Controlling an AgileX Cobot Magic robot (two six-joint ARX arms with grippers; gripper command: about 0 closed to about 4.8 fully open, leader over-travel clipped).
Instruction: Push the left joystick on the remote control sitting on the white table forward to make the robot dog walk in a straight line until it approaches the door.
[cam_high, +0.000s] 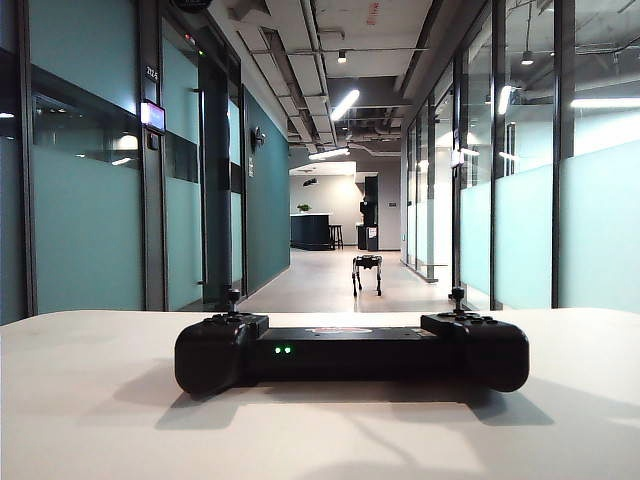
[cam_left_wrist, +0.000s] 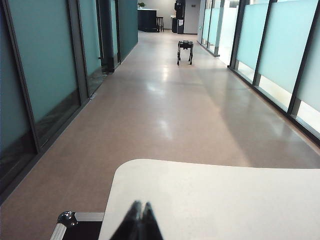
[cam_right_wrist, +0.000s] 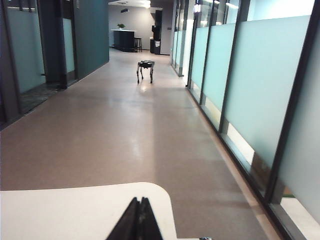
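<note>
exterior / remote control (cam_high: 351, 352): sits flat on the white table (cam_high: 90, 400), two green lights lit on its middle bar, nothing touching it.
exterior / left joystick (cam_high: 232, 296): stands upright on the left end of the remote control, free of any contact.
exterior / right stick (cam_high: 457, 295): upright on the opposite end of the remote control, also untouched.
exterior / robot dog (cam_high: 366, 272): standing on all four legs well beyond the remote control, far down the corridor floor, between the teal wall and the glass partitions.
exterior / grippers: neither shows in this view.
left wrist / left gripper (cam_left_wrist: 138, 224): fingers pressed together to a point, holding nothing, over the left part of the white table (cam_left_wrist: 215, 200); remote control not in this view.
left wrist / robot dog (cam_left_wrist: 185, 51): far down the corridor past the table's far edge, standing, well apart from the table.
left wrist / case corner (cam_left_wrist: 67, 222): metal-edged black case just beside the table's rounded corner, lower than the top.
right wrist / right gripper (cam_right_wrist: 137, 221): fingers closed tight against each other, empty, over the white table (cam_right_wrist: 60, 212) near its rounded corner.
right wrist / robot dog (cam_right_wrist: 145, 70): standing far beyond the table, near the glass partitions.
</note>
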